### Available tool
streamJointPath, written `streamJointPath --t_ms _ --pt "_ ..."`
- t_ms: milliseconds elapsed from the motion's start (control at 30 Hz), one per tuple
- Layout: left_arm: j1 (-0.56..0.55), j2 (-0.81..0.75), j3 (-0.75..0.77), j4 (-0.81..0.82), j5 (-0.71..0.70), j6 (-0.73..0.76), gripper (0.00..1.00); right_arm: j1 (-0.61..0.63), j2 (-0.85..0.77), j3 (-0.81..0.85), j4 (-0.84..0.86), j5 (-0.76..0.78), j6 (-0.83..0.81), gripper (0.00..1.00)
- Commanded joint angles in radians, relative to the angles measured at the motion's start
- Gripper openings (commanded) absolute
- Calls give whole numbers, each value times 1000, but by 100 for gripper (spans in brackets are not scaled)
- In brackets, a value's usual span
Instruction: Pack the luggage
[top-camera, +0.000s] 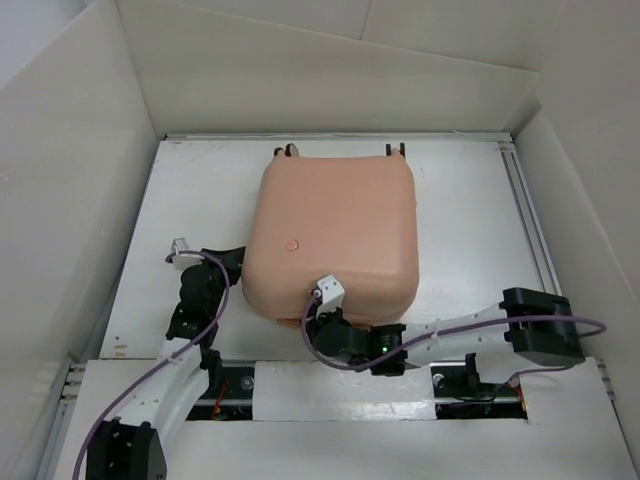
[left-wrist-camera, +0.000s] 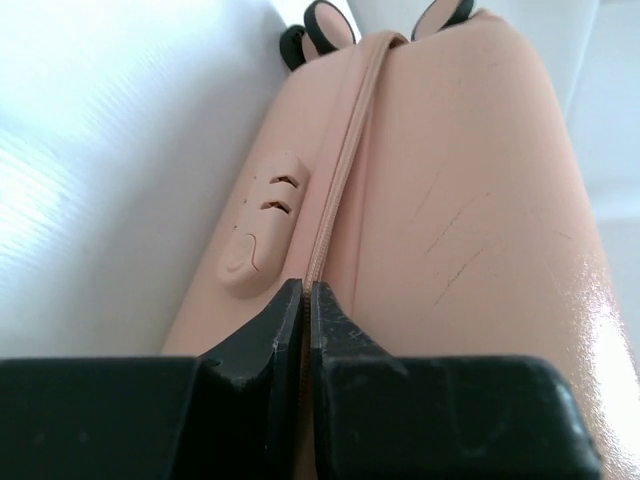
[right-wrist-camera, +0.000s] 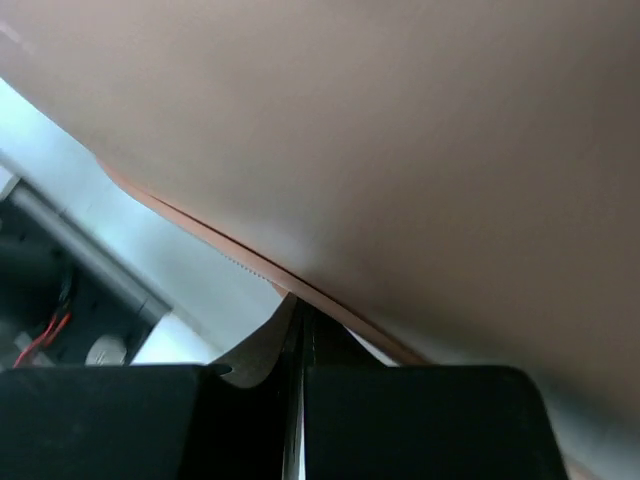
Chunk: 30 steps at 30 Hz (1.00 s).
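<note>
Centre: luggage (top-camera: 335, 235) lies flat and shut on the surface (top-camera: 465, 220); passage only over its lid.
Left lane: narrow strip between the shell and the left wall (top-camera: 70, 200); left pincer (left-wrist-camera: 307, 290) sits in it, fingers pressed together at the side seam.
Near edge: right pincer (right-wrist-camera: 298, 305), fingers together, tight against the near seam; its arm lies across this lane.
Right lane: widest bare strip, bounded by a rail (top-camera: 530, 215).
Far edge: wheels (top-camera: 290, 150) jut toward the back wall (top-camera: 330, 85); thin gap.
</note>
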Motion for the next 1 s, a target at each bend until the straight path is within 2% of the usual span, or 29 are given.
streamJointPath --t_ms 0,33,167,200,267,300,433,567,600,667,700,733,767,800,833,900,967 --pt "-96 -68 7 -92 321 56 0 9 -81 -23 80 -194 128 0" --pt "-96 -107 20 -153 312 65 0 -23 -165 -59 80 -194 128 0" --pt "-96 -209 -20 -210 342 51 2 -245 -375 -194 68 -324 59 0" --pt "-96 -230 -31 -226 351 51 2 -361 -415 -208 58 -403 33 0" --pt "-96 -322 -42 -304 351 42 2 -497 -522 -208 22 -498 -36 0" --pt "-96 -388 -42 -326 351 53 2 -628 -567 -190 -12 -610 -59 0" --pt "-105 -432 -43 -317 419 44 2 -827 -581 -134 -72 -793 -133 0" --pt "-105 -277 -34 -187 448 69 2 -850 -520 -133 -86 -826 -154 0" --pt "-105 -187 -34 -142 457 70 2 -859 -506 -143 -86 -826 -154 0" --pt "-130 -90 -13 -10 419 92 2 -859 -480 -181 -23 -826 -113 0" --pt "-163 -39 6 25 379 108 2 -850 -480 -220 -2 -826 -99 0" --pt "-282 69 74 45 323 132 2 -850 -480 -235 12 -826 -72 0" --pt "-361 122 114 45 172 157 2 -839 -480 -251 35 -826 -62 0" --pt "-512 210 183 65 40 183 2 -824 -504 -261 35 -809 -44 0" --pt "-571 249 184 65 38 183 2 -824 -504 -278 35 -809 -44 0" --pt "-624 301 240 85 -52 171 0 -812 -541 -288 35 -795 -33 0" --pt "-606 312 192 166 -61 124 0 -812 -578 -300 14 -784 -33 0"
